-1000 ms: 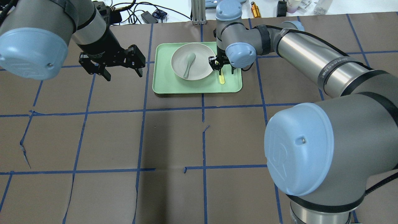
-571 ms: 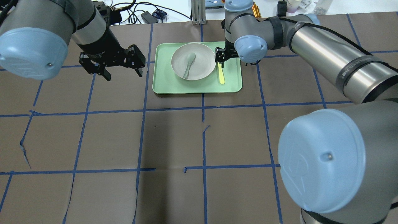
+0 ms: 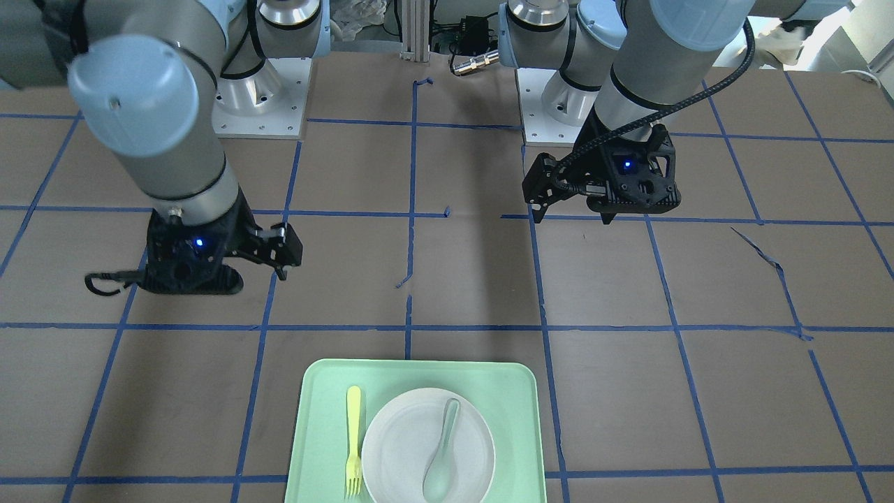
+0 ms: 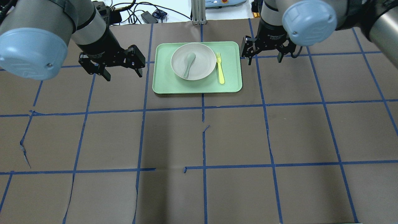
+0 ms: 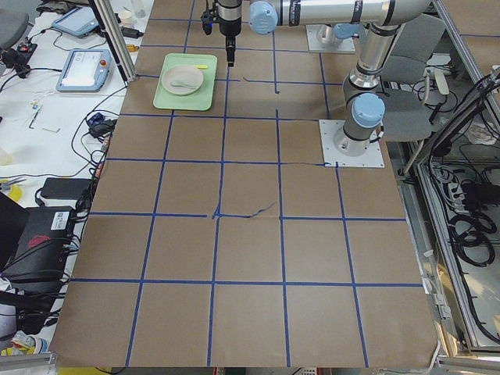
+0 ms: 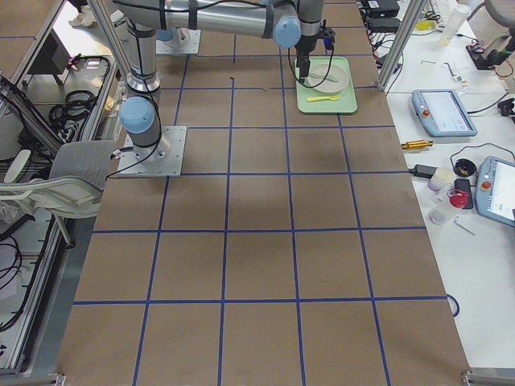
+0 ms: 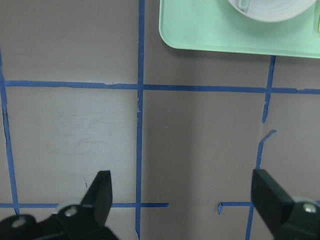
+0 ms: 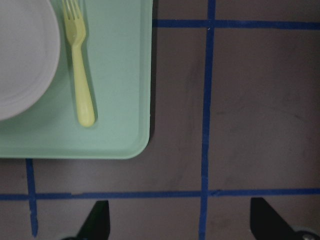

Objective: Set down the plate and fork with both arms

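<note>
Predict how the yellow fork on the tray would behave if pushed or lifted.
The fork looks thin plastic, so probably light and stiff. Lying flat on the smooth tray, it would likely slide rather than roll. Its slim handle may be awkward to pinch.

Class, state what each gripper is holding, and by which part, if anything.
Nothing is held. The left gripper and right gripper are both open and empty; the fork lies free on the tray.

Overhead and front cameras face each other over the plate; wrist cameras look straight down.
</note>
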